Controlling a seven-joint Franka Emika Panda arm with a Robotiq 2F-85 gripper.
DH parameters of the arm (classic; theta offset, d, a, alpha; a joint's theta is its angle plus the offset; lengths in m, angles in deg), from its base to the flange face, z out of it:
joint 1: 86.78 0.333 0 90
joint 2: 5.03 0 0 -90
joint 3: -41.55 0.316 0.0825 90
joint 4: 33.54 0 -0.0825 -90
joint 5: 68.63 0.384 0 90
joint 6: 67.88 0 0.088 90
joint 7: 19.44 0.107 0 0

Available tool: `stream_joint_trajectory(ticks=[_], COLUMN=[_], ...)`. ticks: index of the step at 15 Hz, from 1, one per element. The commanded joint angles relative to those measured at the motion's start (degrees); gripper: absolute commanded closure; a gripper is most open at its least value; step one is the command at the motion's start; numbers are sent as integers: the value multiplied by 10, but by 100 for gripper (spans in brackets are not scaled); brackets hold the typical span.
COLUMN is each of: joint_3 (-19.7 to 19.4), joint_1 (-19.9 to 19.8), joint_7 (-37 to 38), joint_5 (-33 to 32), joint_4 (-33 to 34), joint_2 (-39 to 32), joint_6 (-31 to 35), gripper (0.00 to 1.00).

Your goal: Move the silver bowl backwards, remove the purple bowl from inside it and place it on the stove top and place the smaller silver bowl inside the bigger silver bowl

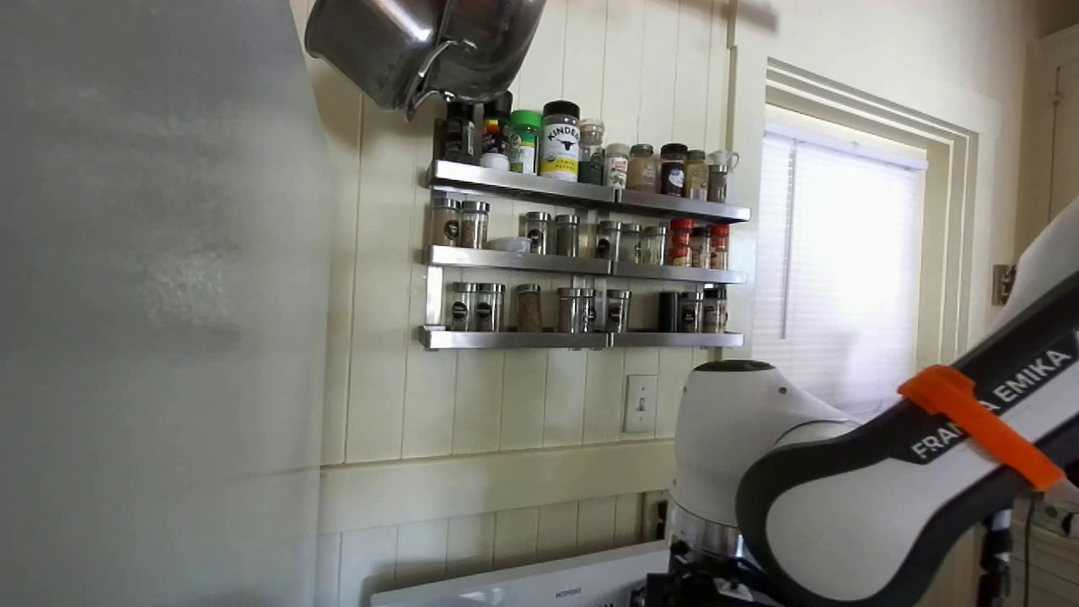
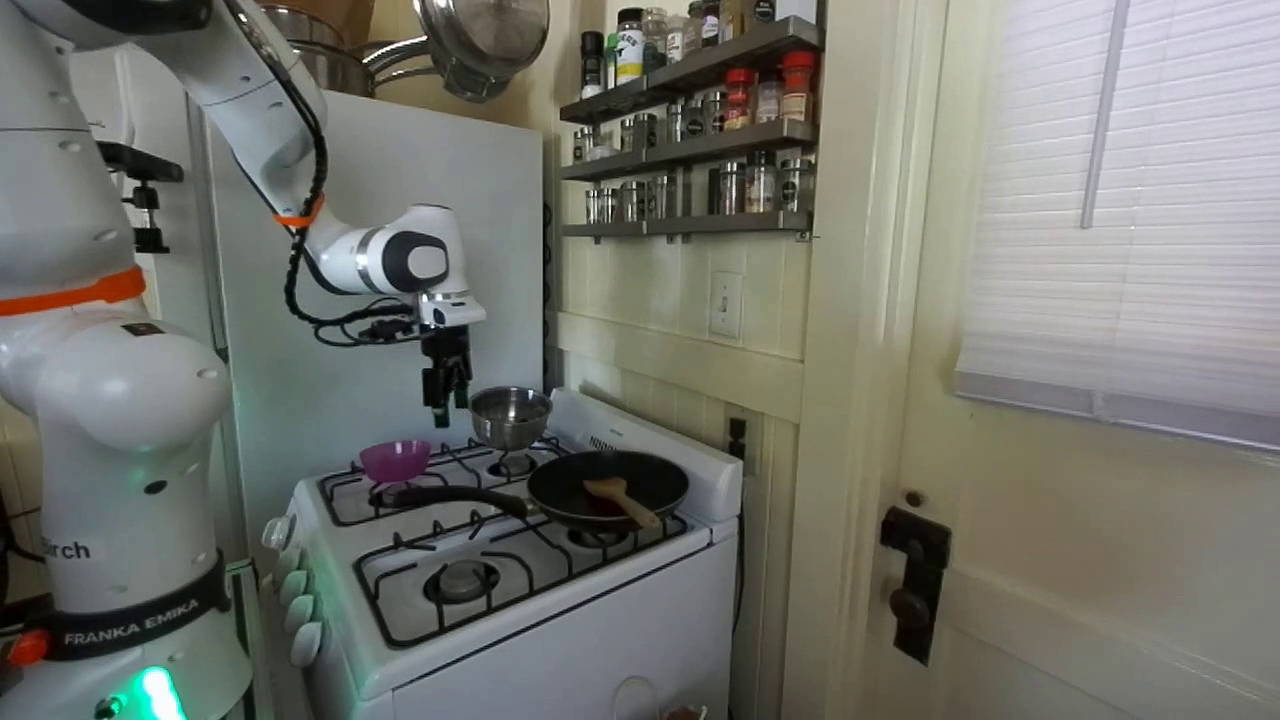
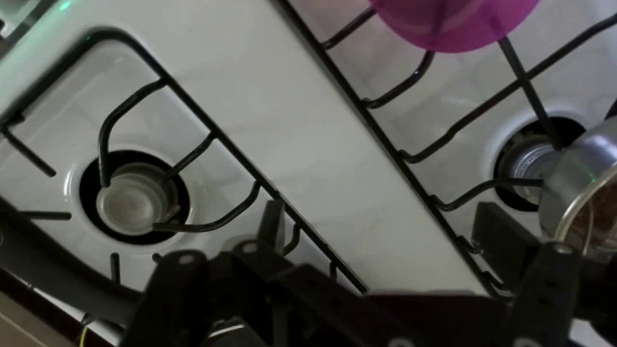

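Spread wide at the jaws, with nothing between them. Just beside, to the right: silver bowl (image 2: 511,422), far on the stove top (image 3: 332,144); impossible to tell whether touching, or nesting a second one. Likely to tip or shove it if lowered or swung right without lifting clear. To the left: purple bowl (image 2: 396,462), apparently placed on the far grate (image 3: 482,110), liable to clipping by a low sweep. Nearer: skillet (image 2: 625,468), easy to snag by its left-jutting handle (image 2: 460,494).
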Motion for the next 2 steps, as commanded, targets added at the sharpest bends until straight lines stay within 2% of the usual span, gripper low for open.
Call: stream_joint_trajectory(ticks=[1,2], joint_3=[29,33], joint_1=[-31,-36], joint_7=[-20,-19], joint_5=[14,13], joint_4=[-8,-9], joint_2=[15,19], joint_6=[-1,-1], gripper=[0,0])
